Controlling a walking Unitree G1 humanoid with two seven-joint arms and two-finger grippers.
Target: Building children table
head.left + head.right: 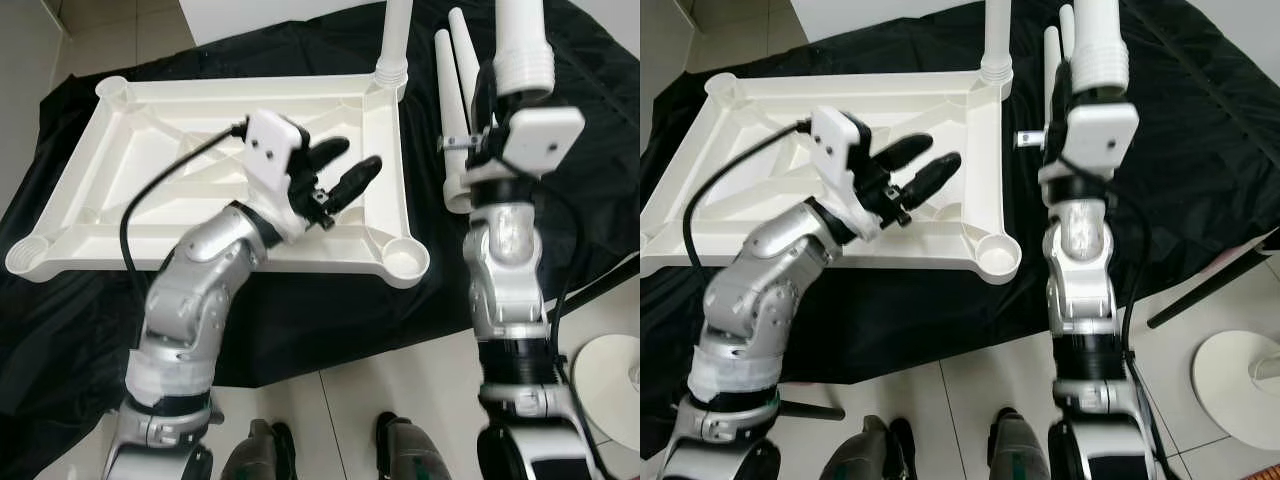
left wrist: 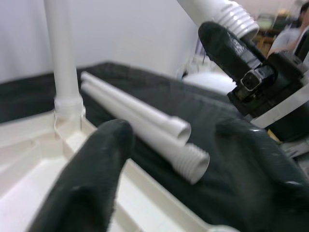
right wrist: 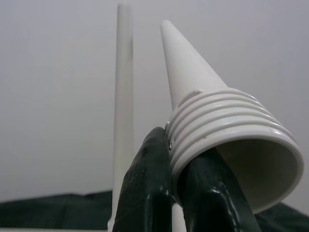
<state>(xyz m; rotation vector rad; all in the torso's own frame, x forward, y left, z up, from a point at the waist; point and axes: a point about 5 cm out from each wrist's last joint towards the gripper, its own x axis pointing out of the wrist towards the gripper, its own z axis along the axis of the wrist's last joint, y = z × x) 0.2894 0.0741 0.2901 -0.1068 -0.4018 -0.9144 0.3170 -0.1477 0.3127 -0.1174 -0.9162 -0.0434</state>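
The white table top (image 1: 150, 215) lies upside down on a black cloth (image 1: 330, 320). One white leg (image 1: 393, 40) stands screwed into its far right corner socket. Two more legs (image 1: 455, 100) lie side by side on the cloth to the right, also visible as legs (image 2: 145, 121) in the left wrist view. My right gripper (image 3: 176, 193) is raised and shut on the threaded end of another leg (image 3: 212, 121), held slanting above the lying ones. My left gripper (image 1: 352, 158) hovers open over the right side of the table top, holding nothing.
The near right corner socket (image 1: 405, 258) of the table top is open. A round white base (image 1: 610, 385) and a dark rod (image 1: 1210, 290) lie on the tiled floor to the right. The cloth hangs over the front edge towards my feet.
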